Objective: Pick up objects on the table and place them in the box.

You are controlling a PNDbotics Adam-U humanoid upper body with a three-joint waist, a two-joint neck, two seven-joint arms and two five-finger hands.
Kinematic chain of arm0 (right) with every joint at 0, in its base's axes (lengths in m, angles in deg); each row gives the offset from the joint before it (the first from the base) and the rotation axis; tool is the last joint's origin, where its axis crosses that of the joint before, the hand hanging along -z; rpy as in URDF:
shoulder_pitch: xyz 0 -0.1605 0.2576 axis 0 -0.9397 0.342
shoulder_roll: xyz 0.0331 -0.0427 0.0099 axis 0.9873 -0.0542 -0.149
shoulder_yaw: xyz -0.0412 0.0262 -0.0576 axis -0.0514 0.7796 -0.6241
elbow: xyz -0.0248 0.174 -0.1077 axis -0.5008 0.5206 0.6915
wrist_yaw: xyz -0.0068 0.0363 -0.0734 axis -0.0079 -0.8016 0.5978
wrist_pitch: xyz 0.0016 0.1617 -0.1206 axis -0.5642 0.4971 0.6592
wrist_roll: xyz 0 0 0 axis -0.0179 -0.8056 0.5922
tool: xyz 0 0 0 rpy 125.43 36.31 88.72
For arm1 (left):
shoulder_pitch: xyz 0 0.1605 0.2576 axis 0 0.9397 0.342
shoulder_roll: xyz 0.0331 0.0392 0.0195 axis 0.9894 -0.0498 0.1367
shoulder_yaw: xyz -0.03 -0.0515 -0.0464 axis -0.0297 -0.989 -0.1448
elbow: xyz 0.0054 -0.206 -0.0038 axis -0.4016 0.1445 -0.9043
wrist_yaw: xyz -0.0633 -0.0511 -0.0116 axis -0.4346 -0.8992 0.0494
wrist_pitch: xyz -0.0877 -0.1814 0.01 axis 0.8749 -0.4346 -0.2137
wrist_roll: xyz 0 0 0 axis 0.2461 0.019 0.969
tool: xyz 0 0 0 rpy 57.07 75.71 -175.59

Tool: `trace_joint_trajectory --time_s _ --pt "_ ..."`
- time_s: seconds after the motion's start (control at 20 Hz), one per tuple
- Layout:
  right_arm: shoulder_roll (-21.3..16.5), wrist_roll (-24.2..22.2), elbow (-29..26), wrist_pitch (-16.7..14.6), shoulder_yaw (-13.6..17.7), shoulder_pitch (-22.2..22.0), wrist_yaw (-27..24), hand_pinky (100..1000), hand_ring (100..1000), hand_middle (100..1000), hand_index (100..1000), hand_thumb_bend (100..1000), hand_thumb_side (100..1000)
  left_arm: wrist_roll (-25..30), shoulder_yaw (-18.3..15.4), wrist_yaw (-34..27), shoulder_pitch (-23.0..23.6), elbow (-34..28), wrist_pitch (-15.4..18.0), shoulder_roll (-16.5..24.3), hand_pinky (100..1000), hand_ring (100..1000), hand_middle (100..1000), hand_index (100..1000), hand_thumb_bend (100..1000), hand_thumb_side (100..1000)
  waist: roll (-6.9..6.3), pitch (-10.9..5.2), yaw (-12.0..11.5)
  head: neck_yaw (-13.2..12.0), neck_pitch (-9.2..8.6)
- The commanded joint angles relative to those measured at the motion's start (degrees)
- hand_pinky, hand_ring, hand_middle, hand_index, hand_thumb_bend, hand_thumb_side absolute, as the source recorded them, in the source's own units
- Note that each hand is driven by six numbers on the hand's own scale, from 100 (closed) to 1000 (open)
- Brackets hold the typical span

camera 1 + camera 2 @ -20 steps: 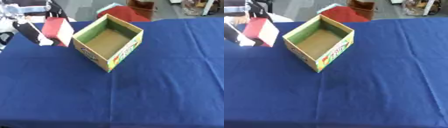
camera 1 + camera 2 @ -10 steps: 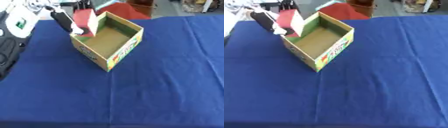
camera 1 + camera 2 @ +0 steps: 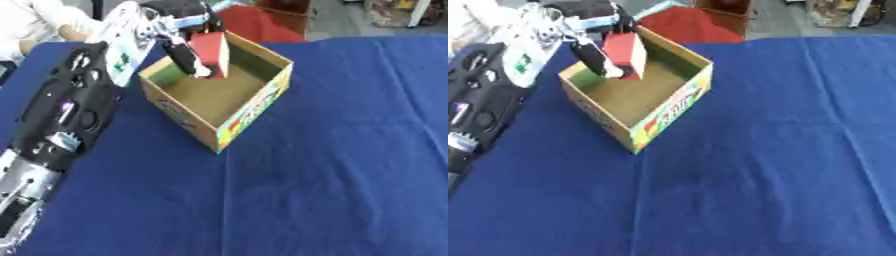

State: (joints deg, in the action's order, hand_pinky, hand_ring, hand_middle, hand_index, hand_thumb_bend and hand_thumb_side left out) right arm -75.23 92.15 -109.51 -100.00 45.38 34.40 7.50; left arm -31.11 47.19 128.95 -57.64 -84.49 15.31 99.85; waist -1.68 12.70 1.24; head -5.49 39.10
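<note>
Table, covered w/ dark blue cloth, fills most of the view; its far edge runs along the top, w/ floor and red furniture beyond. The whole right half and near part of the cloth lie bare, giving wide open room for movement; a faint crease runs from the box's near corner toward the near edge.

Left arm, black w/ silver joints, comes in from the near-left corner and runs along the table's left edge toward the far-left area. It takes up most of the left margin, so free room on that side is slight.

Box: open cardboard carton w/ green/yellow printed sides, set askew in the far-left part of the table, one corner pointing toward the near edge. Interior brown; floor visible. It stands just beside the arm's forearm.

Left hand, above the box's far-left rim, fingers curled round a red packet.

Red packet: thick, rectangular, held roughly upright over the box's far corner, lower edge inside the opening, below rim level. It does not touch the box's floor.

Right hand: out of view.
</note>
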Motion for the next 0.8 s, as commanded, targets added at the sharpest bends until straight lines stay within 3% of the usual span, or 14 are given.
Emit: trace_joint_trajectory --time_s 0.05,0.35,0.6,0.8 --pt "-0.54 -0.11 -1.16 -0.24 0.09 1.03 -0.43 693 748 867 786 100 1000 -1.85 -0.95 3.19 -1.50 1.31 0.68 -0.66 588 608 579 756 109 196 0.29 -0.73 0.22 -0.44 -1.12" --pt "-0.18 -0.14 -1.16 -0.27 0.14 1.19 -0.60 692 748 868 786 100 1000 -3.75 -0.95 6.00 -0.87 3.65 1.50 -2.64 631 656 624 788 193 231 0.49 -0.32 0.52 -0.79 -1.64" --pt "-0.06 -0.05 -1.16 -0.14 0.27 1.06 -0.65 692 748 869 785 100 1000 -3.78 -0.72 7.78 -0.44 4.20 2.65 -2.98 732 800 790 863 347 259 0.40 -0.29 0.57 -0.68 -1.65" --pt "-0.01 -0.06 -1.16 -0.11 0.30 0.97 -0.66 692 748 869 785 100 1000 -2.95 -0.62 9.75 -0.17 4.62 3.11 -2.90 782 841 837 878 445 277 0.30 -0.39 0.53 -0.44 -1.62"
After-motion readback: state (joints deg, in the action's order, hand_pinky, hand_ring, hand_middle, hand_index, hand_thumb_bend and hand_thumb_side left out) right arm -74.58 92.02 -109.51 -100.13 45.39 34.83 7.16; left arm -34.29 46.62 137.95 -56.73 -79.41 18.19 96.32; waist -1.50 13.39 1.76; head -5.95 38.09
